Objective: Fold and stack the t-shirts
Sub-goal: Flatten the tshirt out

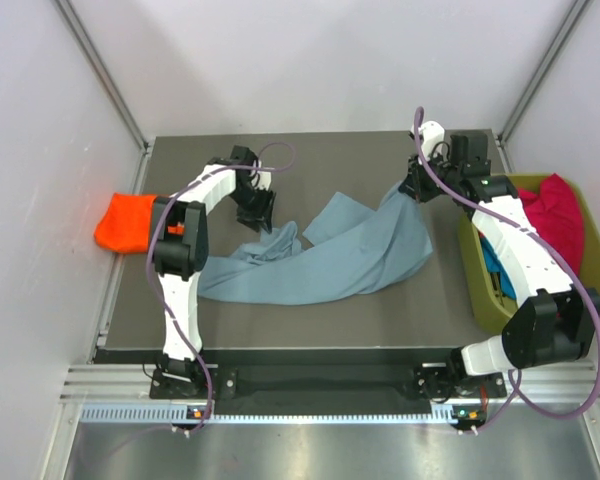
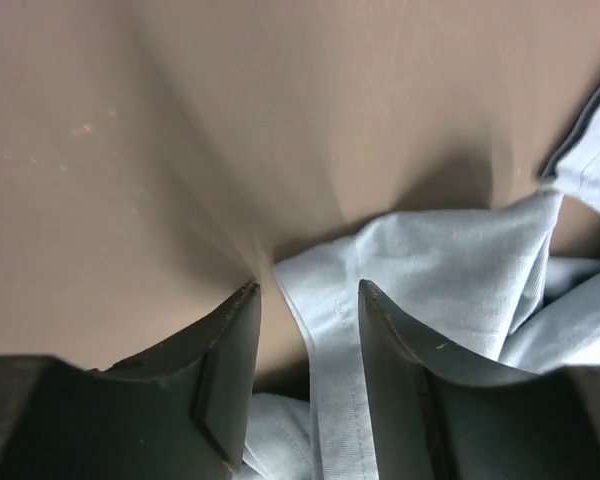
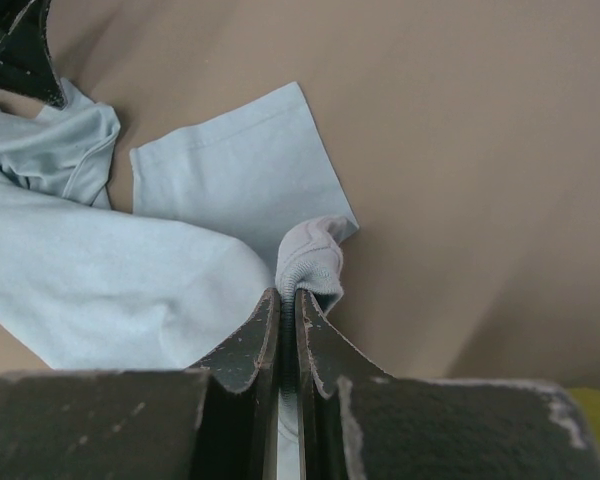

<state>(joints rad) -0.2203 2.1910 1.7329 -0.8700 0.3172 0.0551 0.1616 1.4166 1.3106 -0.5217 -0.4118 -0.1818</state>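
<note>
The grey-blue t-shirt lies crumpled across the middle of the table. My left gripper is open just above its left end; a hemmed edge of the shirt lies between the jaws, not pinched. My right gripper is shut on the shirt's ribbed collar edge at its far right corner. The orange-red t-shirt lies folded on the table's left edge. The crimson-pink t-shirt and a bit of teal cloth are in the bin.
The olive-green bin stands at the table's right edge, under my right arm. Grey walls and metal posts close in the back and sides. The brown tabletop shows beyond the shirt.
</note>
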